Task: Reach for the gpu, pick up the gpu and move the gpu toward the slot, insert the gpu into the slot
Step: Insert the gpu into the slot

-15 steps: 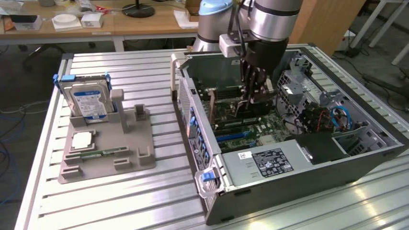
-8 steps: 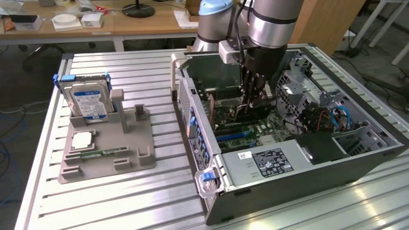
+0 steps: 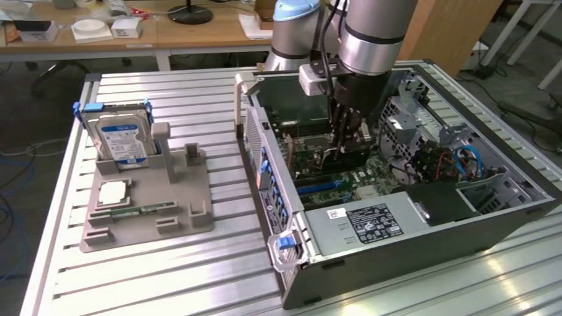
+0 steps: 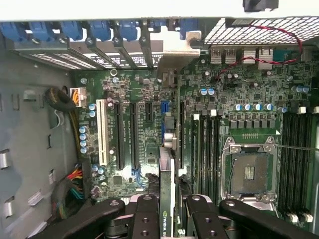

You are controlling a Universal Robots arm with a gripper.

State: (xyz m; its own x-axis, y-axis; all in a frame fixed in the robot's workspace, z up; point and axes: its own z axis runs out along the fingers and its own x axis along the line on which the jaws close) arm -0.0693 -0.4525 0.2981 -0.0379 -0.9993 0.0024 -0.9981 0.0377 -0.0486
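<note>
the gripper (image 3: 344,135) hangs straight down inside the open computer case (image 3: 412,263), which lies on its side on the ribbed aluminium table (image 3: 176,270). its fingers are pinched on the gpu (image 3: 353,158), a dark card held on edge below the wrist and above the motherboard (image 3: 351,178).

in the wrist view the gripper (image 4: 167,206) shows two black fingers (image 4: 145,214) pressed against either face of the gpu (image 4: 168,169), one on each side of the thin card. the card is seen edge-on, with a green label at its near end. it runs along the motherboard (image 4: 149,84), between the row of long black expansion slots (image 4: 133,134) and the memory slots beside the cpu socket (image 4: 249,172). a white expansion slot (image 4: 103,132) lies further out on the same side as the black slots. the far end of the card points toward the blue clips (image 4: 70,30) at the case's rear panel. whether its lower edge touches a slot or is just above it, i cannot tell.

on the exterior view's left, well apart from the case, a grey holder (image 3: 149,227) stands on the table. it carries a blue-labelled hard drive (image 3: 123,138) upright at its back and a narrow green memory stick (image 3: 141,212) lying flat near its front. the power supply (image 3: 369,220) sits in the near corner of the case.
</note>
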